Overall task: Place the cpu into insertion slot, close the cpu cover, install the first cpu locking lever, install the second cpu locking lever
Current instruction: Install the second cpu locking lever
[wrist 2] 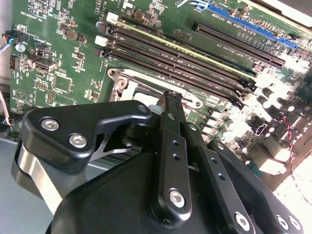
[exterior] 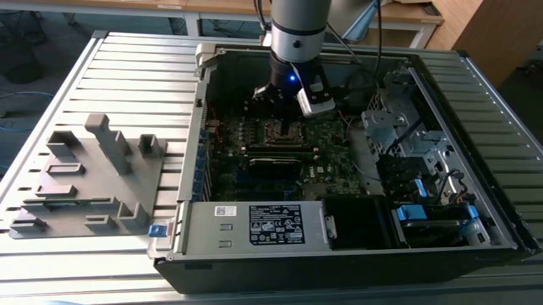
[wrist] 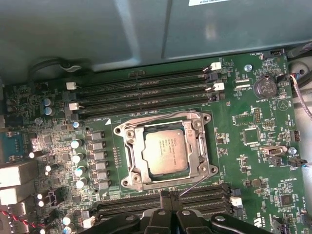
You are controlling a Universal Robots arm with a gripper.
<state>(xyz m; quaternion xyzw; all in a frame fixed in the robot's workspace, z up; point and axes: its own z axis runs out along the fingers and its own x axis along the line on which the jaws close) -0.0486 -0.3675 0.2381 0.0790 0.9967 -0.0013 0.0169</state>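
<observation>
Now cpu [wrist: 165, 152] sits in slot, cpu cover [wrist: 195, 141] down. We're at lever [wrist: 195, 184] step; gripper [wrist: 169, 196] clenched, can't tell whether it pinches lever. Lever needs careful push under hook.

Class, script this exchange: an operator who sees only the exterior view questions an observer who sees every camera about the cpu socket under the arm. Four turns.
Operator: The arm hides the socket from me. Is the cpu in?
Observer: Yes. In the first wrist view the cpu lies flat in the socket, with the cpu cover down around it.
Operator: And the levers?
Observer: One thin lever angles away from the frame. Its end is beside the tool, which is shut. I cannot tell whether the tool pinches it.
</observation>
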